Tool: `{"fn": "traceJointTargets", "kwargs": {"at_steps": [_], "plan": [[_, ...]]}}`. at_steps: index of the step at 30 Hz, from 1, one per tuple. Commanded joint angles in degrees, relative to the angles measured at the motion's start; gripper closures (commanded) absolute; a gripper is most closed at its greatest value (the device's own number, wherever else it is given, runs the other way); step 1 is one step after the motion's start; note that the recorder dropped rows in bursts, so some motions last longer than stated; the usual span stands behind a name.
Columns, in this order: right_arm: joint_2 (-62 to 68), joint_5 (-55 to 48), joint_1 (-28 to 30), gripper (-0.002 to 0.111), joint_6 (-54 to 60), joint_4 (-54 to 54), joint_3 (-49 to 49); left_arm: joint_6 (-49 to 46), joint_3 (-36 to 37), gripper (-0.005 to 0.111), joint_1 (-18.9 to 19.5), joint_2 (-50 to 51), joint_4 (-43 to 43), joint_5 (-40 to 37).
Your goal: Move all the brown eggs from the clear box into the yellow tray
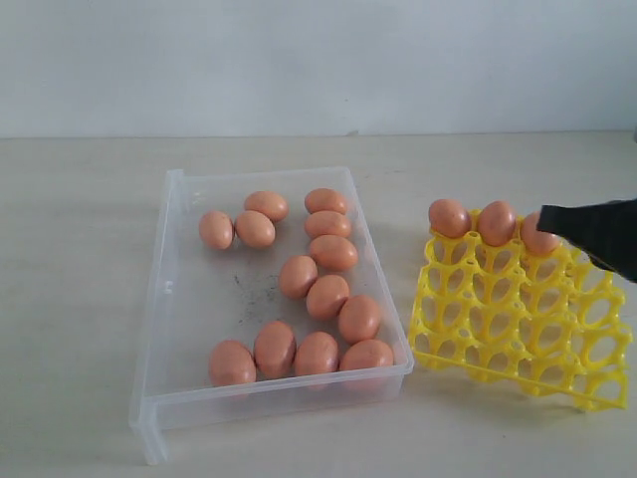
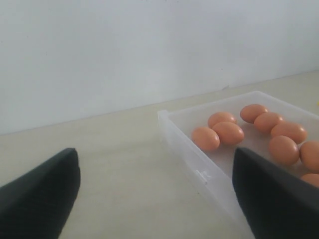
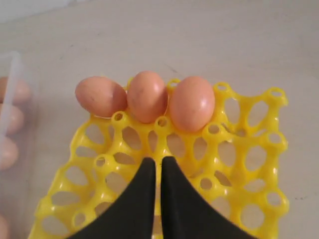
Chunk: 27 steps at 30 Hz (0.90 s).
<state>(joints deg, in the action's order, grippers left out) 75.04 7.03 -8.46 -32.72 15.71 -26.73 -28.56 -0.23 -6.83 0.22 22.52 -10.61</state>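
Exterior view: the right gripper (image 1: pixel 545 217) hangs over the yellow tray (image 1: pixel 518 339), its tip just beside three brown eggs (image 1: pixel 496 223) seated in cups that stop them rolling. The others lie loose in the clear box (image 1: pixel 169 299), well to its side.

Left wrist view: the left gripper (image 2: pixel 154 154) stands spread wide and empty beside the box wall, idle and held level above the table.

Right wrist view: its fingers (image 3: pixel 144 199) are pinched together on nothing, with the eggs just ahead.

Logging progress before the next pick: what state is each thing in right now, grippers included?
clear box: open-topped, thirteen brown eggs loose inside.
yellow tray: three eggs in one edge row; other visible cups empty.
left gripper: open, empty.
right gripper: shut, empty, over the tray.
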Motion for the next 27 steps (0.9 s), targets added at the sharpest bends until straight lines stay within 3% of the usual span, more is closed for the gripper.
{"fn": "traceJointTargets", "kwargs": {"at_steps": [1, 9, 20, 27], "plan": [[9.40, 0.13, -0.15, 0.109, 0.75, 1.24, -7.46, 0.45, 0.23, 0.029, -0.37, -0.22, 0.38, 0.43], [18.88, -5.02, -0.15, 0.109, 3.06, 1.48, -16.27, 0.45, 0.23, 0.029, -0.37, -0.22, 0.38, 0.43], [26.13, -4.06, -0.05, 0.109, 4.20, 1.48, -17.50, 0.45, 0.23, 0.029, -0.37, -0.22, 0.38, 0.43], [23.37, -2.71, -0.05, 0.109, 7.79, 1.48, -17.29, 0.45, 0.23, 0.029, -0.37, -0.22, 0.38, 0.43]]}}
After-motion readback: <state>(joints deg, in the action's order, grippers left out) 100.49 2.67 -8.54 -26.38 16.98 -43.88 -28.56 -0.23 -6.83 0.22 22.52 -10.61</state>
